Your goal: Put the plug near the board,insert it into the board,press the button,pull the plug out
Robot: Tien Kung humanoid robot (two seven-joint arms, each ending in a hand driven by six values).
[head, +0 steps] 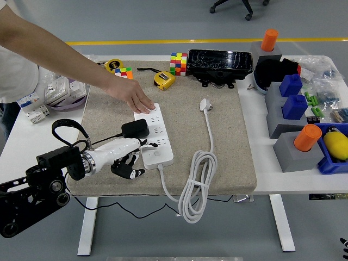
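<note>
A white power strip (156, 137) lies on the grey mat (223, 147), long axis running away from me. My left hand (128, 158) is at its left edge, on the near side of a black plug (135, 129) that sits just above the strip's left side, touching or nearly touching it. A black cable (66, 126) loops back from the plug over my wrist. A person's hand (136, 100) presses flat on the strip's far end. Only a dark sliver of my right hand (345, 243) shows at the bottom right corner.
The strip's own white plug (205, 104) and coiled cord (194, 187) lie to its right, hanging over the mat's near edge. Cubes (178, 63), tape measures (163, 79) and a black box (219, 63) line the back. Grey and blue blocks (296, 149) stand at right.
</note>
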